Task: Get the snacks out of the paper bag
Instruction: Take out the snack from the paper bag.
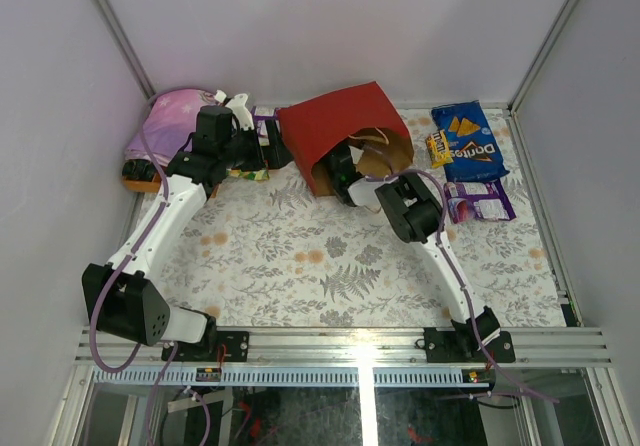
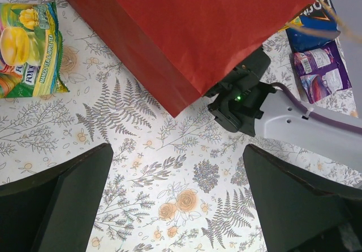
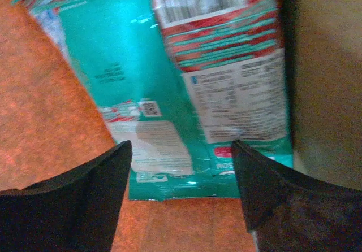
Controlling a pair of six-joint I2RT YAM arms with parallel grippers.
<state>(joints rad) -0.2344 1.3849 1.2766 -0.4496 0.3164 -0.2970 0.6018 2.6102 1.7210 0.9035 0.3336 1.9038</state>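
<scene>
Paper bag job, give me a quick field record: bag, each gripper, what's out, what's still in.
paper bag: lying on the table, mouth toward the right arm
right gripper: open, inside the bag, over the teal pouch
left gripper: open, empty, above the table beside the bag
out: Doritos bag, purple-white pack, yellow-green candy bag
still inside: teal pouch at least

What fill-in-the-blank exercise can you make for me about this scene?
The right end effector reaches into the ____ paper bag. Between its open fingers, a ____ pouch is visible inside. A ____ Doritos bag lies on the table, outside the paper bag.
Missing words: red, teal, blue.
</scene>
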